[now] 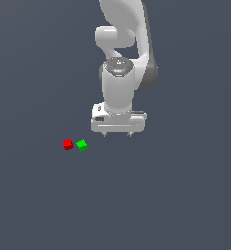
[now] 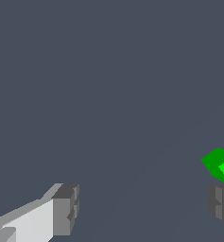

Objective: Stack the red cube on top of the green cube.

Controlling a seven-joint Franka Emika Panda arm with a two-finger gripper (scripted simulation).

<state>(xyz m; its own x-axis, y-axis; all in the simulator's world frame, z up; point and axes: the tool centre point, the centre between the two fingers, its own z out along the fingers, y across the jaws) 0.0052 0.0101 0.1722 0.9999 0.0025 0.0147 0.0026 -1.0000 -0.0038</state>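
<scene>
The red cube (image 1: 67, 144) lies on the dark floor, and the green cube (image 1: 81, 145) sits just to its right in the exterior view, close beside it; whether they touch I cannot tell. My gripper (image 1: 117, 134) hangs open to the exterior view's right of both cubes and slightly higher in the picture, with nothing between its fingers. In the wrist view the green cube (image 2: 219, 165) shows at the picture's edge, beside one dark fingertip (image 2: 220, 202); the other fingertip (image 2: 66, 209) stands far apart from it. The red cube is outside the wrist view.
The white arm (image 1: 124, 44) rises behind the gripper. A plain dark grey floor (image 1: 175, 195) lies under everything.
</scene>
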